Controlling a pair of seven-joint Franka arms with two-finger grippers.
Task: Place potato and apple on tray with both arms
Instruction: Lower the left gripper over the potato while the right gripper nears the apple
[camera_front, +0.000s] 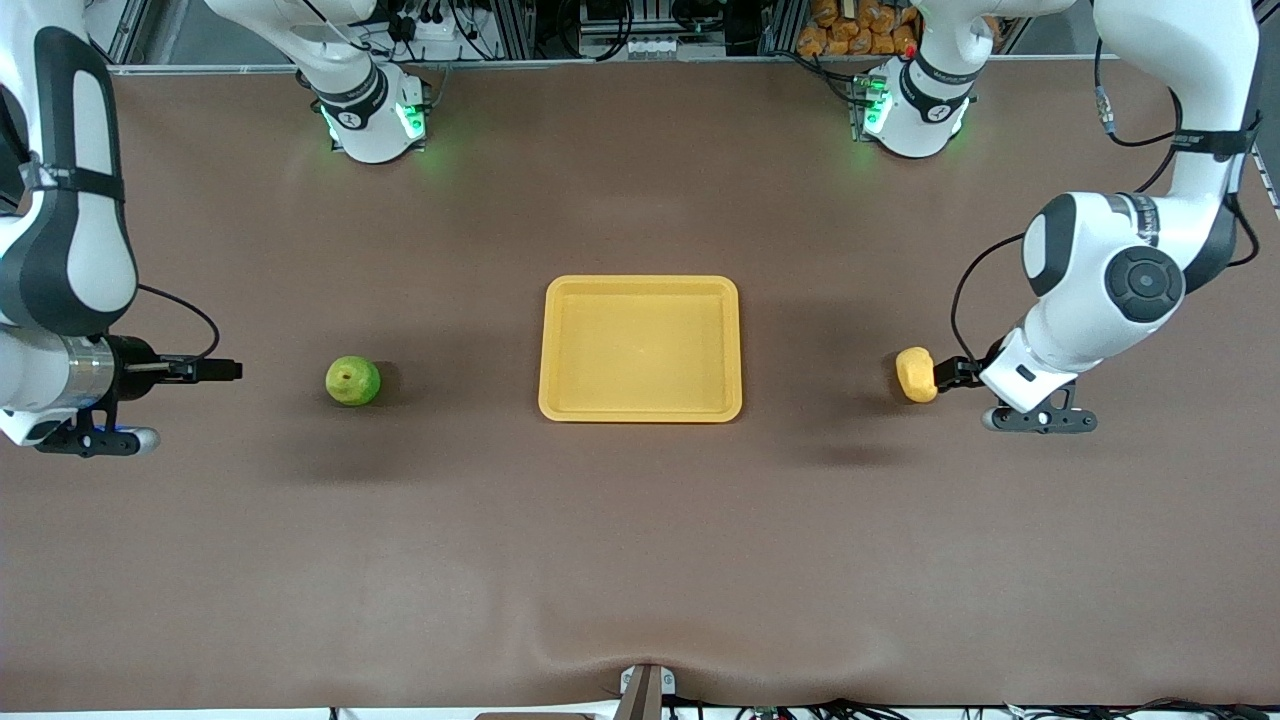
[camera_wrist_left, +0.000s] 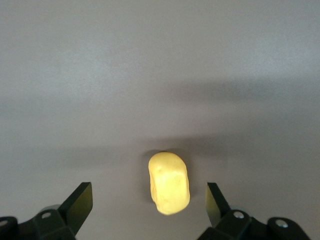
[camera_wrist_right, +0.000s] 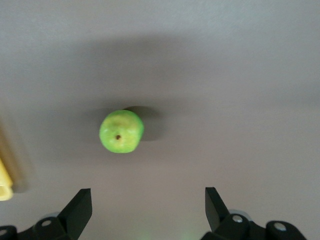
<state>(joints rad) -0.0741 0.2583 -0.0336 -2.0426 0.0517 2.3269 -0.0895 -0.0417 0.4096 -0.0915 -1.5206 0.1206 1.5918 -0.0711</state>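
The tray (camera_front: 640, 348) lies empty at the middle of the brown surface (camera_front: 640, 560), with the apple (camera_front: 353, 381) out at its 9 o'clock toward the right arm's end and the potato (camera_front: 916, 374) at its 3 o'clock toward the left arm's end, both well apart from the tray. The left claw (camera_wrist_left: 150, 202) hangs spread over the potato (camera_wrist_left: 169, 183), its fingers standing apart on either side of the lump and not touching it. The right claw (camera_wrist_right: 148, 202) is also spread and pinches nothing, over bare surface at the apple's 9 o'clock. Both pieces look small, light and firm. The potato is matte and lumpy, so it should grip well across its narrow width, at mid-length. The apple (camera_wrist_right: 121, 131) is round and smooth, so it may roll or squirt out unless the fingers meet it across its widest middle. The front view alone shows the whole tray and how far each piece must travel. The left wrist view shows the potato lying lengthwise between the fingers. The right wrist view shows the apple's stem dimple facing up and a sliver of the tray at its edge.
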